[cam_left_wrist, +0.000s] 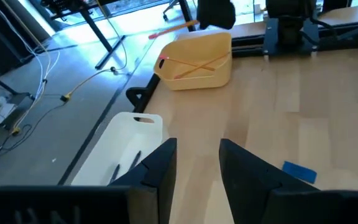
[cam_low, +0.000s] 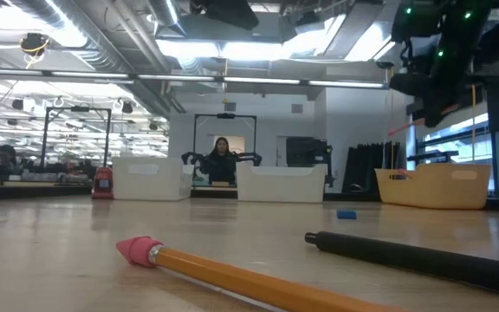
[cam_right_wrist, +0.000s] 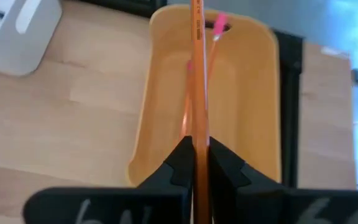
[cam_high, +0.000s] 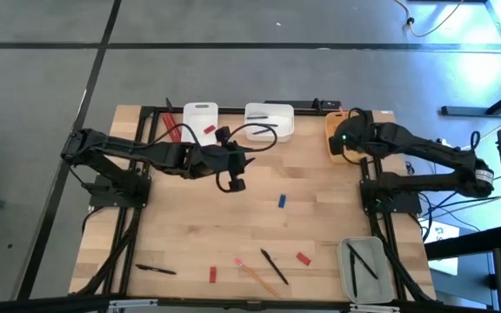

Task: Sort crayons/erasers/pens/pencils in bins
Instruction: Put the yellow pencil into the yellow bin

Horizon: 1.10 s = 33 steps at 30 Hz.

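Observation:
My right gripper [cam_right_wrist: 196, 163] hovers over the yellow-orange bin [cam_right_wrist: 253, 112] at the table's far right, shut on an orange pencil [cam_right_wrist: 196, 74]. Other pencils [cam_right_wrist: 215, 37] lie inside that bin. My left gripper [cam_left_wrist: 197, 165] hangs open and empty above the table's middle, near the wider white bin [cam_high: 270, 122]. The narrow white bin [cam_high: 200, 120] stands left of that one. The grey bin [cam_high: 364, 269], at the near right, holds pens. Near the front edge a pencil [cam_high: 255, 275] and two pens [cam_high: 274, 265] [cam_high: 155, 269] lie flat on the table. My right gripper pinches the pencil's shaft [cam_right_wrist: 196, 127] between its two fingers. The fingers slant down from the table's right side, and the pencil runs forward along them over the length of the yellow-orange bin. In the low view the pencil [cam_low: 401, 129] hangs clear above the bin.
A blue eraser [cam_high: 281, 201] lies on the table's middle. Red erasers lie at the front [cam_high: 213, 275] [cam_high: 303, 257], and another sits in the narrow white bin [cam_high: 209, 129]. Red sticks [cam_high: 172, 126] lie left of that bin. A black frame runs along the table's edges.

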### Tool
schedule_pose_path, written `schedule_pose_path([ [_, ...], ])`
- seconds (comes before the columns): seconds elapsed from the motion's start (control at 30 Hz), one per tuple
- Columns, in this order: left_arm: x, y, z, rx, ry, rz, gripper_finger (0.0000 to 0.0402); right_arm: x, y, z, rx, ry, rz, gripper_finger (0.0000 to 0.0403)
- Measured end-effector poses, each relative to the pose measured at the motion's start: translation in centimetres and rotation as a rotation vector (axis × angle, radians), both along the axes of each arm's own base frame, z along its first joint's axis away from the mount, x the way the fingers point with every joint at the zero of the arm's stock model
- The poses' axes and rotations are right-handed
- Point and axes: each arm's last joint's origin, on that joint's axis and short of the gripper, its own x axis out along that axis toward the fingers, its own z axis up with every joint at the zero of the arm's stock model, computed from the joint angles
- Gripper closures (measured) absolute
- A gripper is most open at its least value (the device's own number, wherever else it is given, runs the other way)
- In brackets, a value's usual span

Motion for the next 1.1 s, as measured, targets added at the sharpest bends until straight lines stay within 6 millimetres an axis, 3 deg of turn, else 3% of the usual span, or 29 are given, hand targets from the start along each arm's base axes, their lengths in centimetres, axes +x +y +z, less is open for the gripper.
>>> schedule_pose_path([
  [0.27, 0.0, 0.0, 0.0, -0.018, -0.011, 0.009, 0.0289, -1.3, -2.5, -0.4, 0.125, -0.062, -0.050, 0.0373],
  [0.6, 0.0, 0.0, 0.0, -0.023, -0.013, 0.011, 0.0289, -2.5, -3.7, -0.9, 0.266, -0.092, -0.083, 0.0372],
  [1.1, 0.0, 0.0, 0.0, -0.022, -0.012, 0.012, 0.0289, -1.2, -6.1, -2.9, 0.303, 0.019, -0.071, 0.0371],
])
